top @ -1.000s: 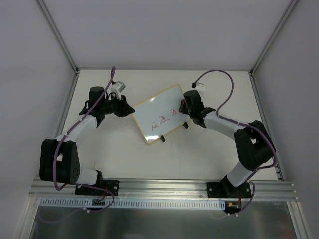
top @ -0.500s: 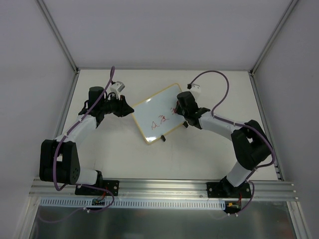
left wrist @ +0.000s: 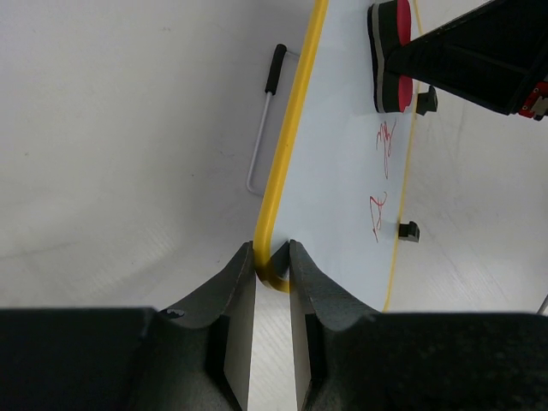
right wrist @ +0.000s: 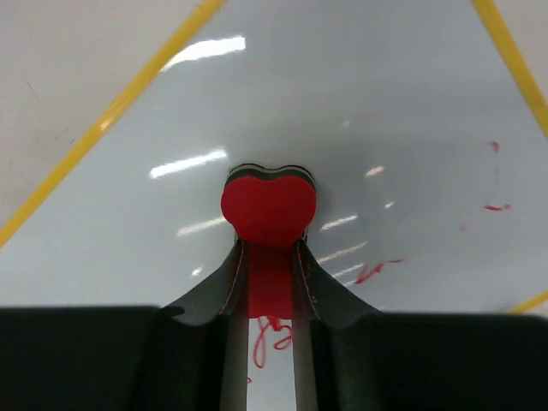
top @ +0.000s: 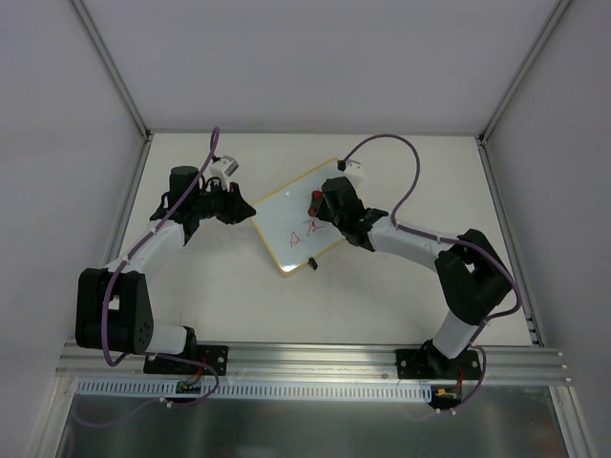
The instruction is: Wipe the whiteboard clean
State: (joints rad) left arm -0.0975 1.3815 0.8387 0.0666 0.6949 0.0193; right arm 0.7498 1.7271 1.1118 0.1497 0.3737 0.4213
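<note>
The whiteboard [top: 284, 221], white with a yellow frame, lies tilted at mid-table. Red marks [top: 311, 229] show on its near half. My left gripper [top: 250, 208] is shut on the board's left corner; in the left wrist view its fingertips [left wrist: 272, 250] pinch the yellow frame [left wrist: 291, 137]. My right gripper [top: 319, 200] is shut on a red eraser [right wrist: 269, 204], which presses flat on the whiteboard [right wrist: 360, 94]. Red marks [right wrist: 375, 272] lie just right of the eraser, and more [right wrist: 271, 336] show between the fingers. From the left wrist the eraser [left wrist: 390, 60] stands on the board's far part.
A thin wire leg [left wrist: 259, 145] with a black tip sticks out from the board's left edge onto the table. Two black clip feet [left wrist: 409, 231] sit on the board's right edge. White walls close the table [top: 239, 296] on three sides; an aluminium rail [top: 315, 361] runs along the front.
My right gripper slid the eraser leftward across the board, away from its right edge. The right-most red mark no longer shows. The left gripper and the board stayed put.
</note>
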